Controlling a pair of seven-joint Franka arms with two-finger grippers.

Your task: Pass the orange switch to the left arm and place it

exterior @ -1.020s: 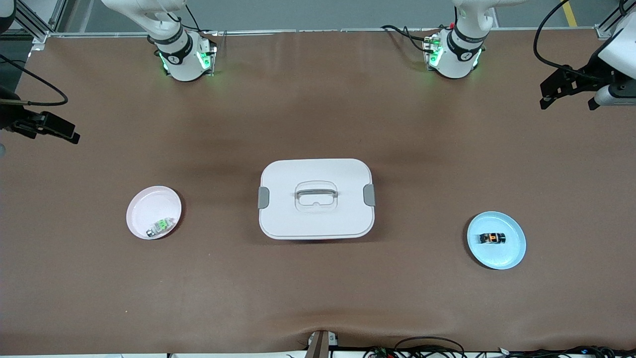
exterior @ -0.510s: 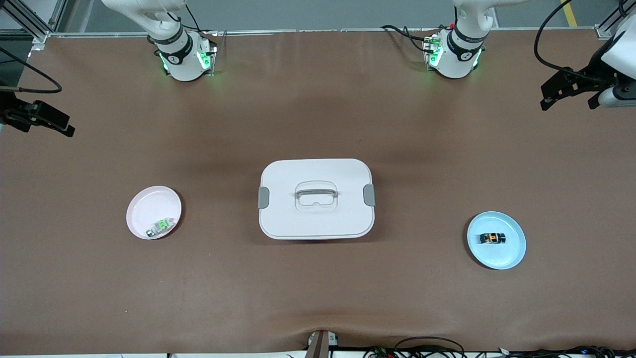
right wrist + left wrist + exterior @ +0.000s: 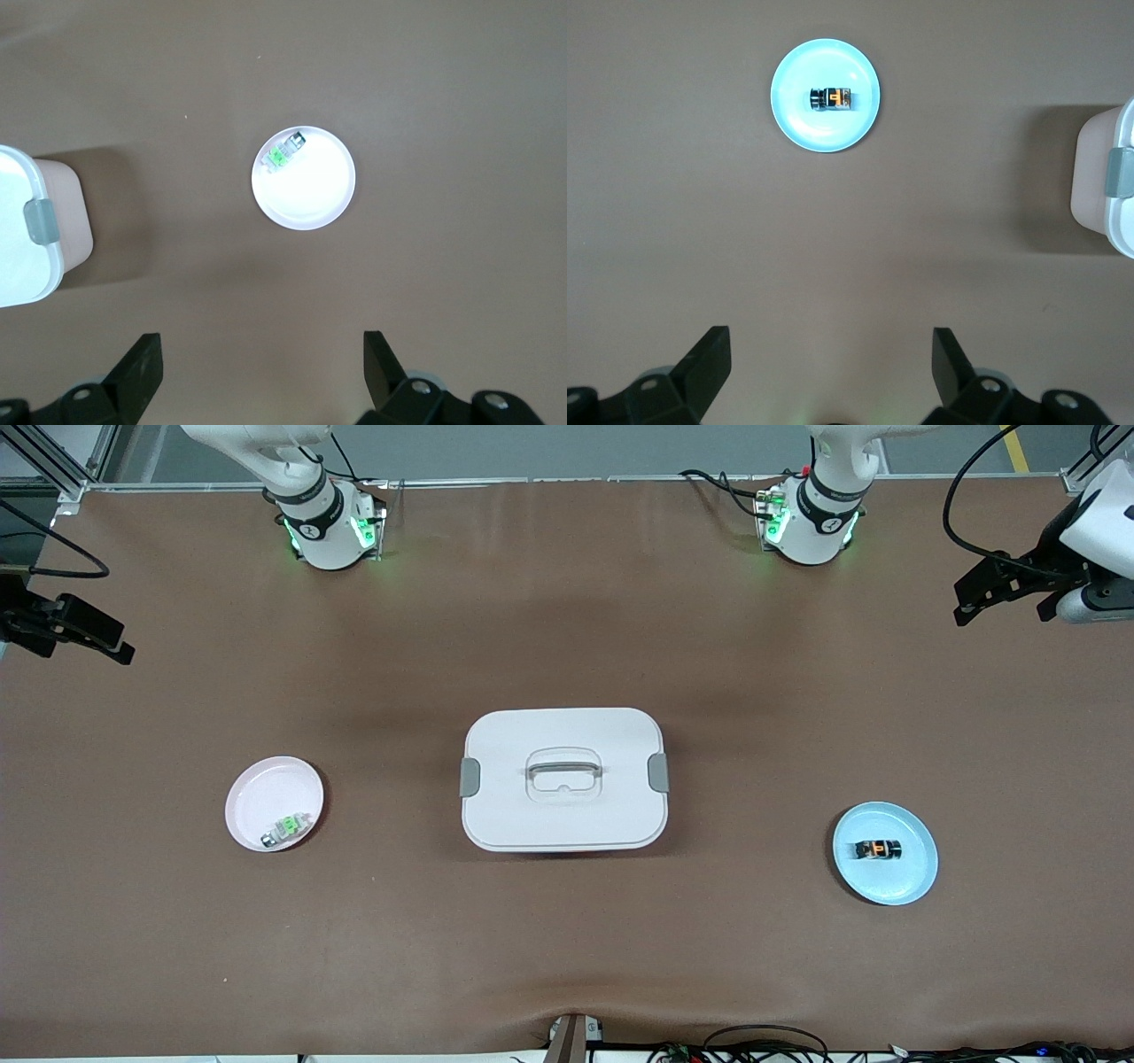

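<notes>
The orange switch (image 3: 878, 849) lies on a light blue plate (image 3: 912, 872) toward the left arm's end of the table; it also shows in the left wrist view (image 3: 832, 98). The white box (image 3: 563, 779) stands mid-table, lid on. My left gripper (image 3: 1005, 611) is open and empty, high over the table's left-arm end, farther from the front camera than the blue plate. In its wrist view the left gripper (image 3: 831, 354) is well apart from the blue plate (image 3: 825, 128). My right gripper (image 3: 84, 651) is open and empty, over the table's right-arm edge; the right wrist view (image 3: 263, 359) shows it too.
A pink plate (image 3: 266, 788) with a small green-and-clear component (image 3: 285, 828) sits toward the right arm's end; the right wrist view shows the plate (image 3: 310, 190) and the component (image 3: 285, 151). The box's latched ends show in the wrist views (image 3: 1103, 177) (image 3: 27, 230). Cables lie along the front edge.
Both grippers have shifted slightly: the right one away from the front camera at the table's edge, the left one a little toward mid-table. Switch, plates and box have not moved.
</notes>
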